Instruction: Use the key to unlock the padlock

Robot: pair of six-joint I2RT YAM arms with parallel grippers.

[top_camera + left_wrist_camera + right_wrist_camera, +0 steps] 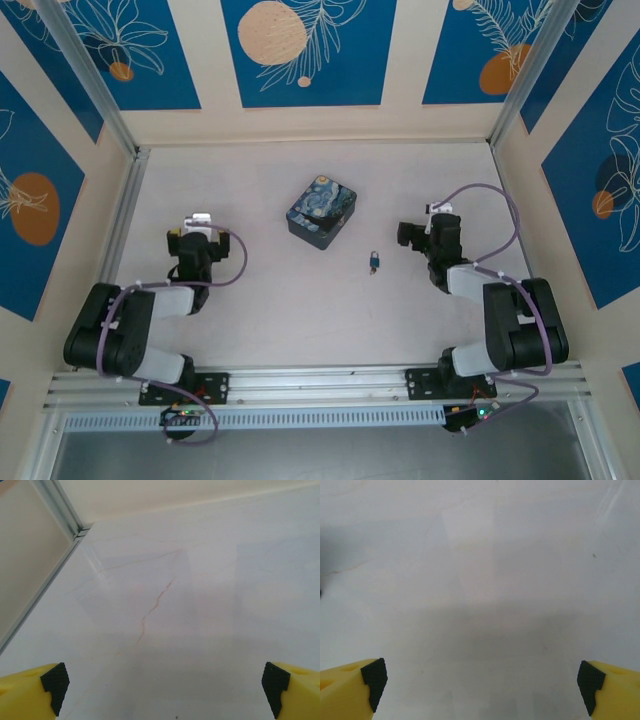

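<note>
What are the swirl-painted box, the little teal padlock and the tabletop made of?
The square blue-and-yellow swirl-painted box looks like printed tin or card, with rounded corners; it is too small to be sure. The tiny teal-blue padlock is probably painted metal with a darker top, unconfirmed at this size. The pale tabletop looks like smooth marble-patterned laminate: faint reddish veins, soft sheen.

1 overhead, 2 wrist-close (shared table [300,320])

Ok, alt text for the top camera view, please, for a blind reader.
A tiny teal padlock lies on the pale table, between the swirl-painted box and the right gripper, touching neither; the left gripper is farther off at left. The key is too small to make out.
</note>
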